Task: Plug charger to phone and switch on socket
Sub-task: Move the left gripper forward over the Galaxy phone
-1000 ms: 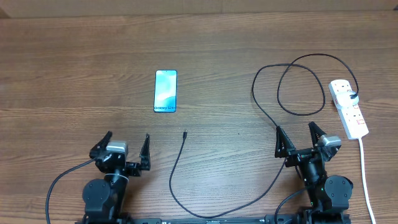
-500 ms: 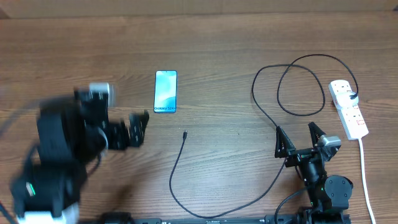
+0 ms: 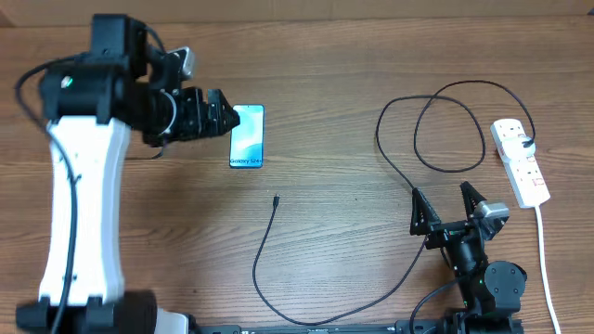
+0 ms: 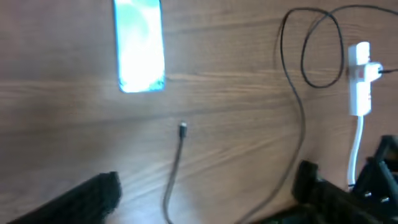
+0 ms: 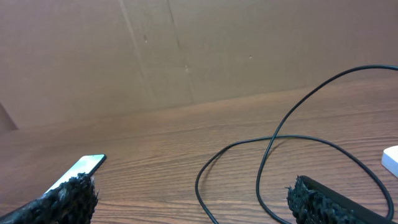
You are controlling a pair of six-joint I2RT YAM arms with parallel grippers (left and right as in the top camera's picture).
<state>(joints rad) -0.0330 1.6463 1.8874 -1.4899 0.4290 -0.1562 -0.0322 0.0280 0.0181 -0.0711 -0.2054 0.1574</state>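
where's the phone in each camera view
overhead: phone upper left of centre.
left wrist: top left, screen up.
right wrist: bottom left, seen at a low angle.
shared landmark: the charger loop, right of the phone in all three.

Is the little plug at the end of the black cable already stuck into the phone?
No, the plug tip lies loose on the table, clearly apart from the phone.

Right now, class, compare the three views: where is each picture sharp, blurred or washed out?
Overhead: evenly lit and sharp, the phone text readable. Left wrist: softly blurred, the phone's screen washed out. Right wrist: the charger cable crisp, its own fingers fuzzy.
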